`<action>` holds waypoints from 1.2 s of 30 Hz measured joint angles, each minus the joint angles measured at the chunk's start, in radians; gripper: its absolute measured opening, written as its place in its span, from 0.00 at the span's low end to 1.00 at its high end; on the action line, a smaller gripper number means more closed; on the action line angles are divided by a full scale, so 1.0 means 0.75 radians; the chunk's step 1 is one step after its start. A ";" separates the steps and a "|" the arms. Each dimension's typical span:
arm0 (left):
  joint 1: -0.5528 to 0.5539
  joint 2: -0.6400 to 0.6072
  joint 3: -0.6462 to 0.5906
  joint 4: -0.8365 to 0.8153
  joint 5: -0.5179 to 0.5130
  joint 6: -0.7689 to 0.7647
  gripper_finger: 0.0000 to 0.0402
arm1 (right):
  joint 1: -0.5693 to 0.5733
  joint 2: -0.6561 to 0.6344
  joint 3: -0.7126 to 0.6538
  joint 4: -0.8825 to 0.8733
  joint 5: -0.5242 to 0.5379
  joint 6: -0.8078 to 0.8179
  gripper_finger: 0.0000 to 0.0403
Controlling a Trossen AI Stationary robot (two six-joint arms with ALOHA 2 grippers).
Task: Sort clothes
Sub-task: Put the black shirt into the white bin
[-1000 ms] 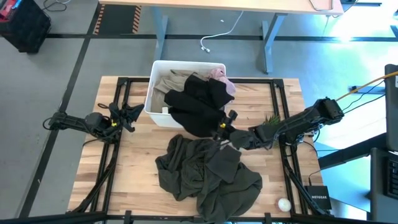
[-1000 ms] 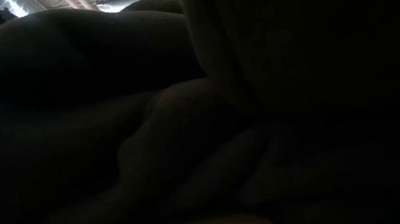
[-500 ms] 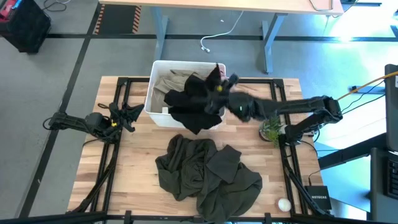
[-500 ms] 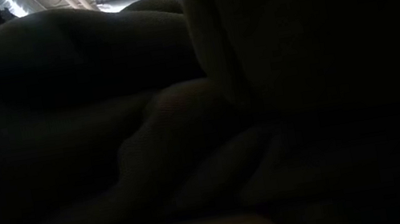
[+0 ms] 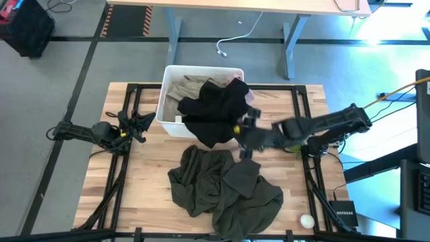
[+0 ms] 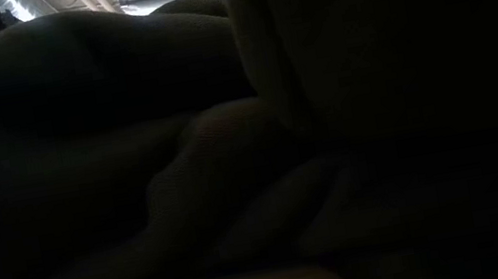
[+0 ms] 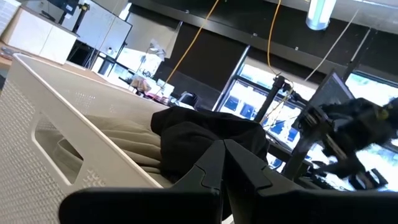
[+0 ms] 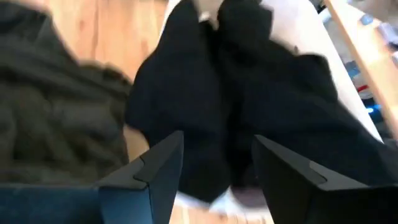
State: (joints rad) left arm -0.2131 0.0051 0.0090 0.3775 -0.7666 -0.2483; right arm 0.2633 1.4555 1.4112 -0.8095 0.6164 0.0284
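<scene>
Nearest the table's front edge, the large dark olive-green garment [image 5: 225, 190] lies in a crumpled heap of soft, rumpled folds on the pale wooden slat table [image 5: 144, 181]; in the low view its fabric [image 6: 134, 179] fills almost everything. Just beyond it my right claw [image 5: 244, 139] hangs above the wood between that heap and the bin, fingers [image 8: 158, 165] spread apart and holding nothing. My left claw [image 5: 138, 124] rests at the table's left side, its fingers [image 7: 233, 165] pressed together and empty. Farther back stands the white rectangular plastic bin [image 5: 169, 94], its wall perforated with a handle slot. A black soft garment [image 5: 218, 111] is draped over its near rim, spilling onto the table. Inside the bin lie a creased beige-khaki garment [image 5: 185, 89] and, at the far right corner, a pale pink one [image 5: 240, 85].
</scene>
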 joint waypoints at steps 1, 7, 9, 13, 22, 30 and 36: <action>-0.001 0.000 0.000 0.000 0.000 -0.008 0.01 | 0.030 0.000 -0.025 -0.014 0.047 0.021 0.51; 0.000 0.000 0.000 -0.004 0.000 -0.015 0.01 | 0.094 0.003 -0.215 0.061 0.141 0.056 0.51; -0.001 -0.001 0.000 -0.012 0.000 -0.009 0.01 | 0.095 0.004 -0.276 0.088 0.148 0.048 0.51; 0.000 -0.001 0.000 -0.013 0.000 0.007 0.01 | 0.093 0.004 -0.337 0.157 0.253 0.008 0.51; 0.000 -0.001 0.000 -0.013 0.000 0.017 0.01 | 0.027 0.004 -0.348 0.275 0.220 -0.042 0.30; -0.001 -0.001 0.000 -0.014 0.000 0.017 0.01 | -0.031 0.004 -0.348 0.298 0.138 -0.071 0.02; -0.001 -0.001 0.000 -0.014 0.000 0.020 0.01 | -0.028 0.004 -0.273 0.319 0.107 -0.094 0.02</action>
State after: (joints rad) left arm -0.2134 0.0048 0.0093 0.3672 -0.7666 -0.2337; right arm 0.2425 1.4582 1.2063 -0.5700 0.6966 -0.0418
